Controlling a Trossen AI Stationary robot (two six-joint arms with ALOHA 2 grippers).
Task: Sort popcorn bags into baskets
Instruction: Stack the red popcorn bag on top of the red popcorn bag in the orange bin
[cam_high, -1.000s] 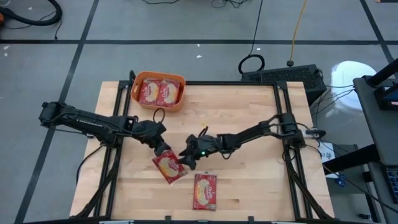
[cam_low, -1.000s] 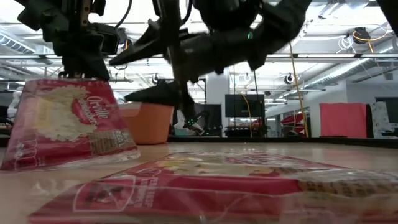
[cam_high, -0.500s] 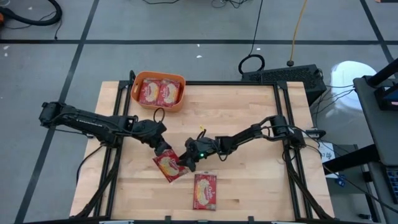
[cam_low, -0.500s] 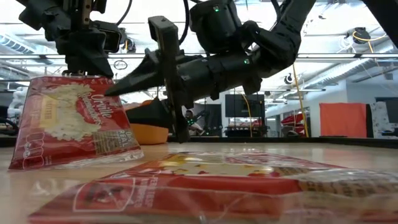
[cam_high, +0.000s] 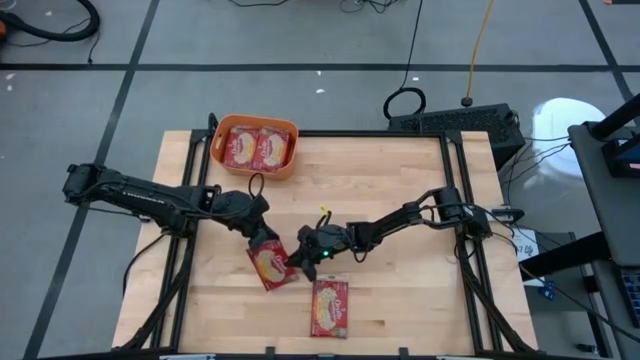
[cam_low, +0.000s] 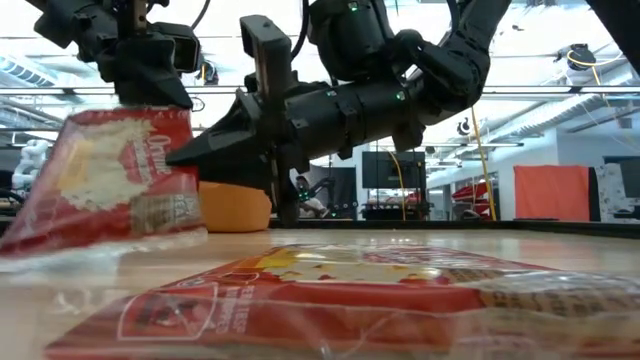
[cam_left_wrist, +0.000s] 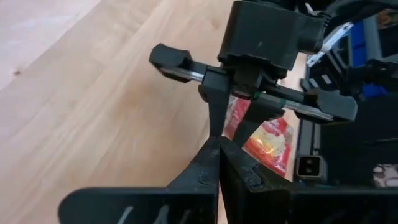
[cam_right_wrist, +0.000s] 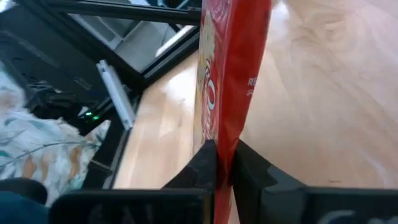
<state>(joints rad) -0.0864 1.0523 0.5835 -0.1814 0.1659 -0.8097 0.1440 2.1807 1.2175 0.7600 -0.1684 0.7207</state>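
Note:
One red popcorn bag (cam_high: 270, 266) hangs tilted at the table's middle, with both grippers on it. My left gripper (cam_high: 262, 238) is shut on its upper end. My right gripper (cam_high: 297, 260) comes from the right and is shut on its side edge. A second popcorn bag (cam_high: 331, 306) lies flat near the table's front edge. The orange basket (cam_high: 222, 150) stands at the far left with two bags (cam_high: 255, 148) lying flat in it. My left gripper pinches the bag's upper end (cam_low: 135, 112) between its two fingers, coming slanting down from the table's left. The bag hangs tilted below it, its lower edge (cam_low: 100, 240) just clear of the table. My right gripper pinches the bag's side edge (cam_right_wrist: 224, 134) between its two fingers (cam_right_wrist: 202, 163), nearly level from the table's right. In its wrist view the bag runs edge-on away from the fingers.
Bare wooden table top (cam_high: 400, 170) spreads to the right and far side. Black frame rails (cam_high: 452, 160) run along the table's edges. Cables and a black box (cam_high: 455, 122) lie on the floor beyond the far edge.
My right gripper has sunk and moved a little toward the bag, and its wide-open fingers have shut on the bag's side edge. The bag, still held by my left gripper, has tipped a little.

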